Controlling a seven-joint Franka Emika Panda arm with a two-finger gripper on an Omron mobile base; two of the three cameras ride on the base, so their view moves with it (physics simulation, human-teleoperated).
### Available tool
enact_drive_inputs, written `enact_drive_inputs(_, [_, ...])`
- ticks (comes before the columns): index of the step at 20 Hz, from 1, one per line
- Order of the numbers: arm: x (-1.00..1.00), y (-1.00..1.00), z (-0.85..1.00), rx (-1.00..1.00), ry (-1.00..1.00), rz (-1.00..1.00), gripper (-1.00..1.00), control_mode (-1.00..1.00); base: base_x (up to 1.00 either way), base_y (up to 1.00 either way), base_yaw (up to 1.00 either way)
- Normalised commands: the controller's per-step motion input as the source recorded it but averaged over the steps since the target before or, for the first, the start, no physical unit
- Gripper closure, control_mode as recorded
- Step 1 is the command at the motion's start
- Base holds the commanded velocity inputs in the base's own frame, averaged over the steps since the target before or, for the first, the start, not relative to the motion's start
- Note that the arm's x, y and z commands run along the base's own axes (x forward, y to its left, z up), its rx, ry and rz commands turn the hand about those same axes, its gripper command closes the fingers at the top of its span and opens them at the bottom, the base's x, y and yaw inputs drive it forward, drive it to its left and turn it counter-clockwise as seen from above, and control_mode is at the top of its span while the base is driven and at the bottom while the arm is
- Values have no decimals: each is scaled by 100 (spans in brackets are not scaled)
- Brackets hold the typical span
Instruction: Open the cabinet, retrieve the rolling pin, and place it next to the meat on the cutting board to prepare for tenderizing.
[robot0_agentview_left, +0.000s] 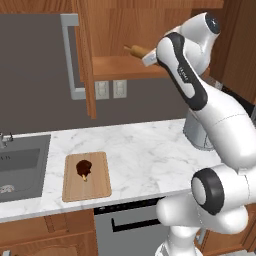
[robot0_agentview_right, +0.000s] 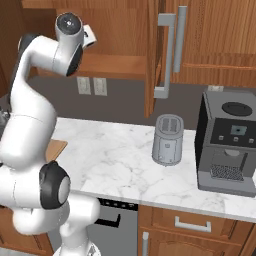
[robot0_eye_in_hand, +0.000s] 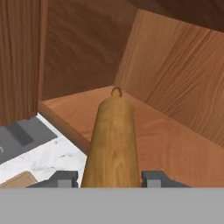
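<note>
Held in the pincer above the shelf, the rolling pin (robot0_eye_in_hand: 111, 140) looks smooth, light-tan.

No readable text, label, brand or number anywhere, except the brand name "FRANKA" on the robot's arm. On the coffee machine (robot0_agentview_right: 226, 145), only a small greenish display, too blurred to read. Nothing legible on the toaster (robot0_agentview_right: 167, 139) either.

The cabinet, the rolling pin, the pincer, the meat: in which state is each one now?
cabinet: doors open.
rolling pin: inside the cabinet, between the pincer's fingers.
pincer: closed on the rolling pin.
meat: lying on the cutting board, alone.
toaster: upright on the counter, slots empty.
</note>
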Motion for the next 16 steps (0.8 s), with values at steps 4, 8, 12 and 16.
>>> enact_drive_inputs(4, [-99,22,0,2,-3,-2,100,-100,0,0,0])
enact_drive_inputs(8, [-100,21,-7,3,-2,-1,100,-100,0,0,0])
enact_drive_inputs(12, [-100,21,-20,1,-3,0,100,-100,0,0,0])
enact_drive_inputs(16, [-91,17,-31,1,-1,0,100,-100,0,0,0])
